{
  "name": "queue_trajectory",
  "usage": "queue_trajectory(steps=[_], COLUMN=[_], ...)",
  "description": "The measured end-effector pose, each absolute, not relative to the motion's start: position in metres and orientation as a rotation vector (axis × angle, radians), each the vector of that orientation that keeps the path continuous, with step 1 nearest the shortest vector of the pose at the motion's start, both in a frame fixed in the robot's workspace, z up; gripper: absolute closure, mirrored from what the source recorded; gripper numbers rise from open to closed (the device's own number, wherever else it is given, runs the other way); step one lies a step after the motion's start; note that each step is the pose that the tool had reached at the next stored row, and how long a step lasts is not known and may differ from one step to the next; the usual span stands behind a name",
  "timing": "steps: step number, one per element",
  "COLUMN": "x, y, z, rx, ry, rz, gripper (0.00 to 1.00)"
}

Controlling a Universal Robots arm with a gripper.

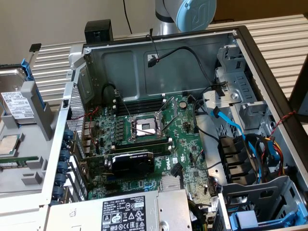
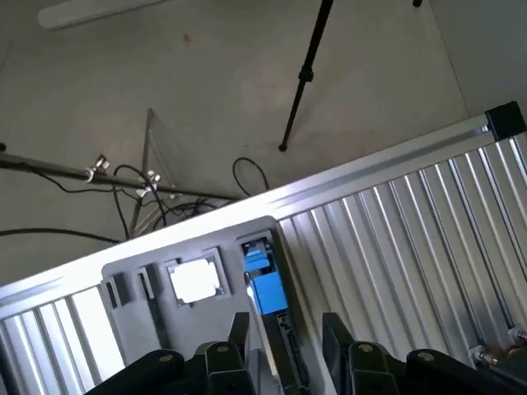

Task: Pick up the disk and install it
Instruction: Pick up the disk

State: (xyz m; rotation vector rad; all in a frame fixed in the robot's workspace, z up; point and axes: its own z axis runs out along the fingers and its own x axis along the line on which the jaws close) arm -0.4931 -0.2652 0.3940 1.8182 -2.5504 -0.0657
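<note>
So the gripper point(image 2: 286, 321) has its two black fingers point(image 2: 240, 329) spread wide with nothing clamped between them. In the wrist view, the disk point(image 2: 265, 288) sits right in that gap, seen edge-on. You get the thin metal side plus a chunk of its bright blue carrier, and it runs closer to one finger than the other. I honestly can't tell if that finger is touching it or just hanging beside it.

The disk is standing on edge in a slot of the grey holder point(image 2: 144, 284). The little square processor chip point(image 2: 198, 280) lies flat in its own pocket just beside it. All of that rests on the ribbed metal table point(image 2: 395, 247), with a tripod leg point(image 2: 306, 74) on the floor beyond.

In the exterior view, the disk point(image 1: 17, 98) is way over at the exterior view's left, with its white label facing the camera and the blue frame poking up behind it. It's parked in the same grey holder point(image 1: 42, 113), with the chip point(image 1: 8, 144) nearer the camera. So it's outside the computer case point(image 1: 269, 72), not installed.

The case is lying opened up with the motherboard point(image 1: 144, 139) in the middle. The power supply point(image 1: 130, 211) is at the near edge, and a drive bay with blue rails point(image 1: 250, 220) is at the near right. A blue-capped joint of the arm point(image 1: 195, 13) shows at the far side.
</note>
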Motion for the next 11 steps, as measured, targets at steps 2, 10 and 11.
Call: queue_trajectory(steps=[2, 10, 11], x=[-0.4931, -0.4931, -0.4932], y=[-0.2652, -0.2652, -0.2653], z=[0.3935, 0.3909, 0.39], rx=[1.863, 2.04, 2.061], ry=[-2.517, -2.373, -2.353], rz=[-0.066, -0.065, -0.065], gripper=[0.52, 0.44, 0.44])
